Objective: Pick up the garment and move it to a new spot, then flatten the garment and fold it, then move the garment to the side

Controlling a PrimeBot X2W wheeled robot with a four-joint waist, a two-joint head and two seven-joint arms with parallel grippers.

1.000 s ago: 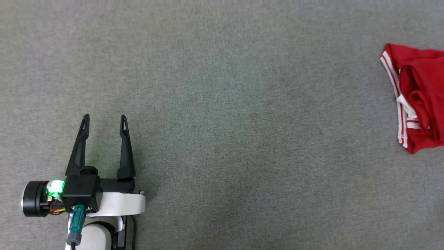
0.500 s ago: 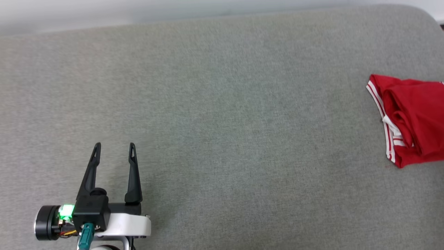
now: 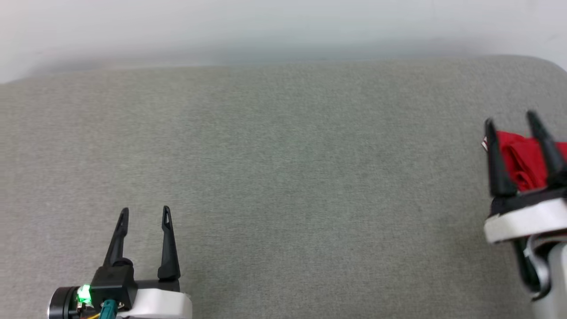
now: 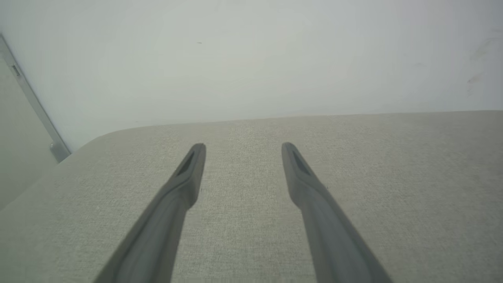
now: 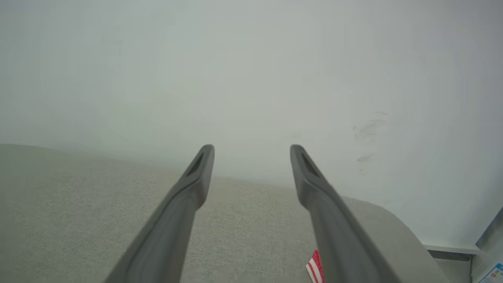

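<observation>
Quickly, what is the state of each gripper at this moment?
Left gripper: open, holding nothing.
Right gripper: open, holding nothing; the garment lies behind its fingers in the head view.

- The head camera has tilted up: a pale wall (image 3: 266,31) now shows beyond the grey fabric surface (image 3: 283,155).
- The right pincer (image 3: 509,118), fingers apart, has come in before the crumpled red jersey garment (image 3: 525,159).
</observation>
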